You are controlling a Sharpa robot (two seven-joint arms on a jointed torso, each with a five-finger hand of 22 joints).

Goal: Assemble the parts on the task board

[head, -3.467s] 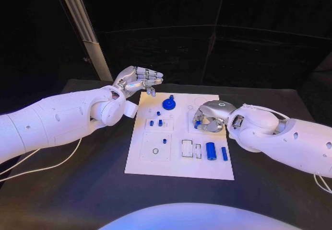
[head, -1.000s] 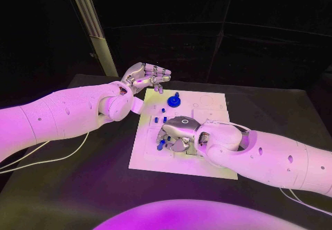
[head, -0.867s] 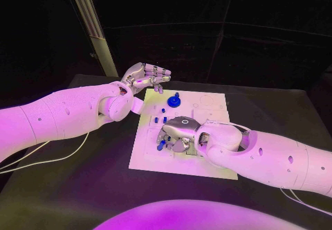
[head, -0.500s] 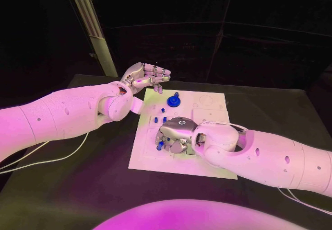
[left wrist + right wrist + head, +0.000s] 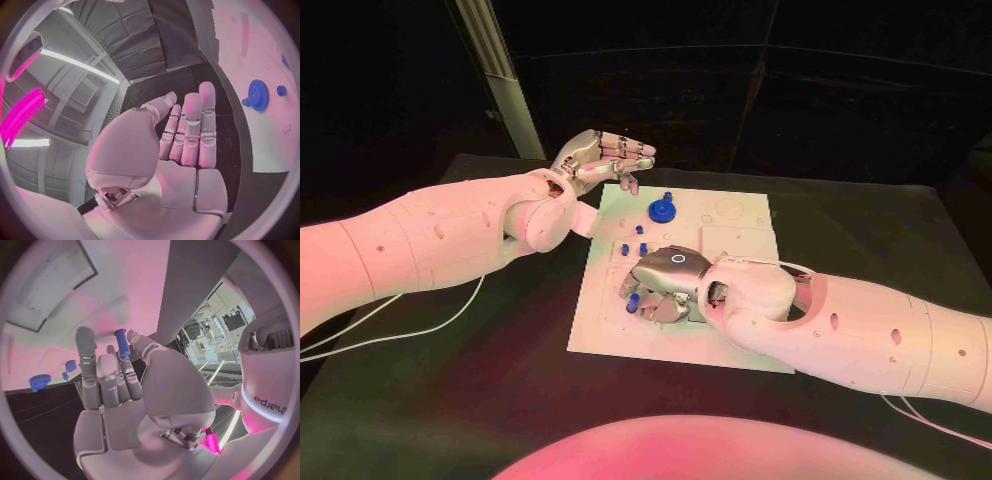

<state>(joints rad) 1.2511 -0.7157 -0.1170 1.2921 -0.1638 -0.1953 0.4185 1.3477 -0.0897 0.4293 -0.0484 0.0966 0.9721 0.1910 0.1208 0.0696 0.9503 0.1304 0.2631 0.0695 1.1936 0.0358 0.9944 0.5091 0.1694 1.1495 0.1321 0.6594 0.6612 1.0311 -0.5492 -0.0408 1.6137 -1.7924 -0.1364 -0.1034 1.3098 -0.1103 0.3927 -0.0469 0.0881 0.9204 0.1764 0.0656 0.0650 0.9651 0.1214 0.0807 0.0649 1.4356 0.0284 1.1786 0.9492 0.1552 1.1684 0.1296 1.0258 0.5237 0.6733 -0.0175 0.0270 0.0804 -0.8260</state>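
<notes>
Now peg point(image 5: 121, 342) pinched in right hand point(image 5: 668, 287), held over board point(image 5: 747, 235) middle; left hand point(image 5: 603, 160) curled, nothing held, off board's far corner

task board point(image 5: 733, 345): white plate, flat under right hand's fingers point(image 5: 85, 351) | blue peg point(image 5: 121, 342): pinched at fingertips, upright | blue gear point(image 5: 661, 211): on board, beyond fingers

A black table point(image 5: 473, 380) stands before dark panelled walls point(image 5: 776, 110). A pale upright post point(image 5: 495, 90) rises behind the table's far corner, on the side of the robot's left hand. In the left wrist view, long ceiling light strips point(image 5: 78, 62) glow beyond the fingers, over dark draped cloth point(image 5: 147, 35).
</notes>
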